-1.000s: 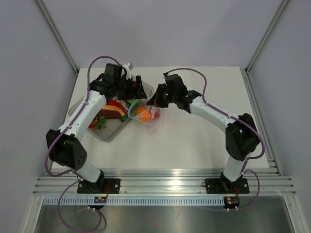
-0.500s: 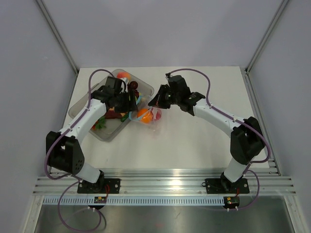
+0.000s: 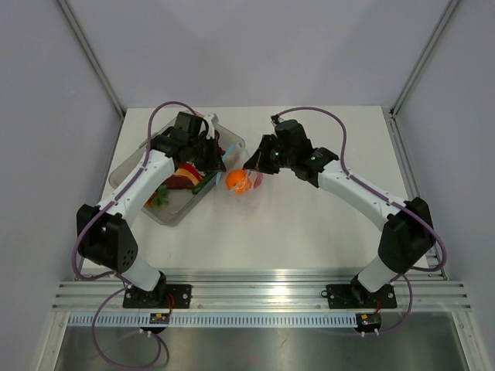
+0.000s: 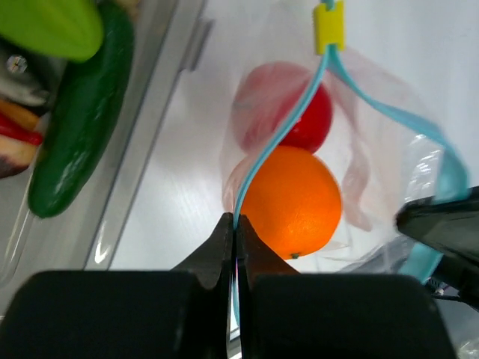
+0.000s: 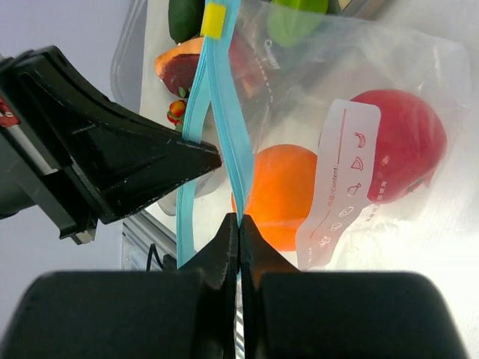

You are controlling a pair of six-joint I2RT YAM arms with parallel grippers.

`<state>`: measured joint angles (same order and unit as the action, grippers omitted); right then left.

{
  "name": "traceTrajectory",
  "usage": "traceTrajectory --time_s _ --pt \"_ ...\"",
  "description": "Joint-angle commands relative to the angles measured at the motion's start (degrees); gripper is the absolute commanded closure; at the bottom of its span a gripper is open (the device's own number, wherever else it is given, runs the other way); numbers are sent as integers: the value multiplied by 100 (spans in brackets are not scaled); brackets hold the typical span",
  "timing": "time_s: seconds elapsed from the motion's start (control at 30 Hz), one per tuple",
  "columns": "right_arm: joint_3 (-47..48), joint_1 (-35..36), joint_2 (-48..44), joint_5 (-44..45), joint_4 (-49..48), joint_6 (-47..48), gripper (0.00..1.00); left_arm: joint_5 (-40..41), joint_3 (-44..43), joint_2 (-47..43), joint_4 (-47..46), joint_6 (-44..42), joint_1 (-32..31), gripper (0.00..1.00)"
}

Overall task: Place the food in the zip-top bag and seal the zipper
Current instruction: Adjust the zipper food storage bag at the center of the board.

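The transparent zip-top bag [image 3: 243, 182] hangs between my two grippers just right of the tub. Inside it lie an orange [image 4: 288, 202] and a red piece of food [image 5: 400, 146]. Its light-blue zipper [image 4: 288, 123] stands parted, with a yellow slider [image 4: 328, 26] at the far end. My left gripper [image 4: 235, 218] is shut on one zipper strip. The right gripper [image 5: 239, 218] is shut on the other strip [image 5: 224, 112], facing the left fingers [image 5: 150, 161]. In the top view the left gripper [image 3: 224, 159] and right gripper [image 3: 249, 165] stand close together over the bag's mouth.
A clear rigid tub [image 3: 128, 166] sits at the left of the table, under the left arm. It holds more food: a dark green cucumber [image 4: 78, 120], a lime-green piece [image 4: 52, 26], and red and purple pieces [image 3: 184, 176]. Metal rails run along the near edge.
My left gripper lowered slightly at the bag's mouth and shut on the zipper strip. The right arm shifted slightly right with the bag.
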<state>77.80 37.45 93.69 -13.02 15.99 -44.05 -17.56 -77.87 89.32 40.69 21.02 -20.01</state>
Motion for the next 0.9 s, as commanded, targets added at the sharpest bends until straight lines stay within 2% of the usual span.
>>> traceTrajectory --time_s 0.0,0.2,0.3,0.47,0.63,0.77,0.87 --pt "-1 69 -658 290 299 169 100 -309 -572 -213 -105 104 -328 100" --pt "-941 78 -501 387 10 -42 100 -634 148 682 -876 341 -723 100" --pt "-1118 78 -535 589 27 -60 100 -590 167 947 -800 263 -776 100" --pt "-793 78 -1027 967 395 177 100 -459 -648 351 -221 26 -768 100" --pt "-678 78 -1722 1187 440 257 100 -476 -1213 -151 -52 17 -768 100" --pt "-1310 78 -2100 1266 213 231 100 -590 -828 -161 -253 78 -776 100" --pt "-1855 78 -1873 1266 2 204 100 -748 -169 111 -717 279 -890 100"
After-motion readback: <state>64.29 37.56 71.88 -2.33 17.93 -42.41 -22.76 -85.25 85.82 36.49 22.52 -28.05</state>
